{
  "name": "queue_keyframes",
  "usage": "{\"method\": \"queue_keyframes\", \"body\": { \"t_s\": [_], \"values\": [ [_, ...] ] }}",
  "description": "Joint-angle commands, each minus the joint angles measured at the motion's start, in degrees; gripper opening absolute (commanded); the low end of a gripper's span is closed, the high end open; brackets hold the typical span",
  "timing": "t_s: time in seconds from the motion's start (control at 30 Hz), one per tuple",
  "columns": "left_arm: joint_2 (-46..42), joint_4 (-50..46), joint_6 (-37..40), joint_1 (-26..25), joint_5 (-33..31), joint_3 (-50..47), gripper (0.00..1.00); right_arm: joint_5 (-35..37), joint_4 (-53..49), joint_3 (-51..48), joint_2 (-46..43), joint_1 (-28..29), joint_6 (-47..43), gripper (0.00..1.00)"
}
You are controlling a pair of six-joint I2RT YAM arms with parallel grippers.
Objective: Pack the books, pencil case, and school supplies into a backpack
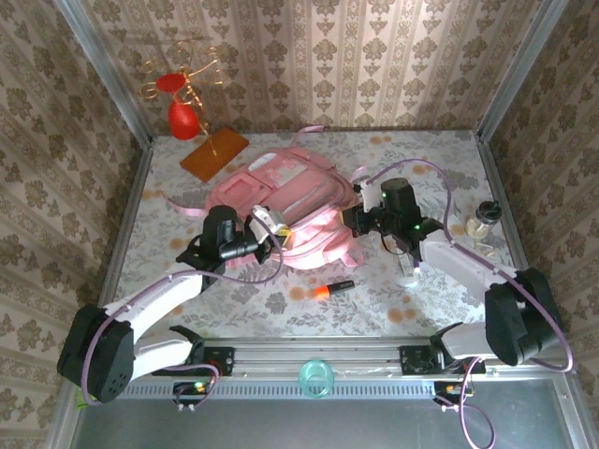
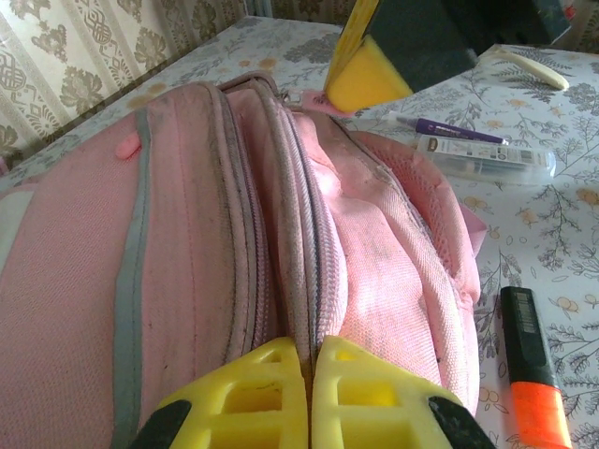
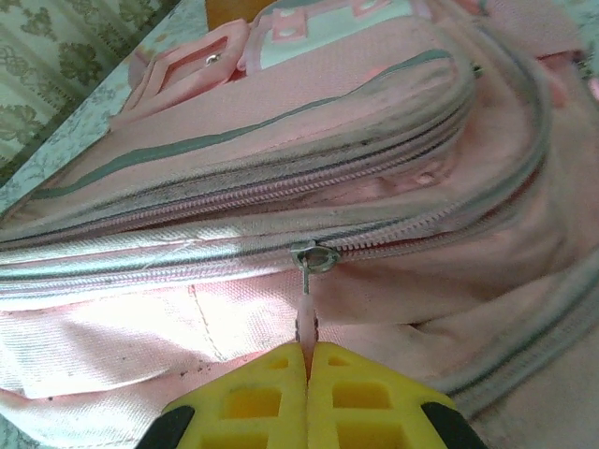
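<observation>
While backpack (image 1: 285,187) lies flat, marker (image 1: 333,289) lengthwise left-right, orange end leftward.

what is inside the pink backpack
Nothing inside the backpack can be seen: its zips look closed, fabric covering any contents. The right end effector pinches one zipper pull.

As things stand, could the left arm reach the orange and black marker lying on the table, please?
Probably, once it lets go: the left hand is shut on the backpack at its zipper seam. The marker lies on bare table close to that hand's right, with nothing over it.
</observation>
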Motion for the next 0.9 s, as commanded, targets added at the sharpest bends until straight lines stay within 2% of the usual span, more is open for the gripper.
{"method": "queue_keyframes", "body": {
  "t_s": [0.0,0.5,0.87],
  "values": [
    [-2.02,4.13,0.10,0.39,0.32,0.22,0.00,-4.76,4.88,0.85,4.44,1.36,0.53,0.00],
    [-2.23,3.82,0.25,-0.05,0.45,0.38,0.00,-4.33,9.30,0.65,10.11,2.84,0.70,0.13],
    [-2.23,3.57,0.42,-0.40,0.30,0.32,0.00,-2.54,10.53,1.52,11.72,3.81,0.43,0.16]
  ]
}}
